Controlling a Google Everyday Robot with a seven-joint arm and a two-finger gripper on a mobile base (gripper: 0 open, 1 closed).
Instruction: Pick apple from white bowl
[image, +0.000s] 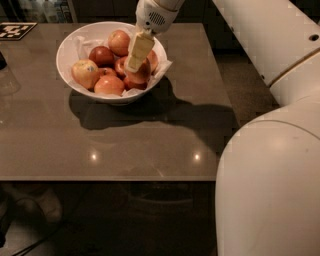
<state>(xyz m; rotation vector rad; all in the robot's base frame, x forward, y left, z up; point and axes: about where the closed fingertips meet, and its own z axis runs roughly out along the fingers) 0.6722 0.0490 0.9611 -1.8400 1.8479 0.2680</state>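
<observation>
Camera view shows the gripper over the white bowl, its tip against a red apple just beneath it; whether it grips, I cannot tell. An off-centre pinch could roll that apple into the neighbouring apples left of it.

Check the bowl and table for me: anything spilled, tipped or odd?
Nothing stands out. The glossy white round bowl sits upright on the brown table, red-yellow apples all inside, crumpled white paper poking over its right rim. The cream gripper hangs over the right-hand apples.
</observation>
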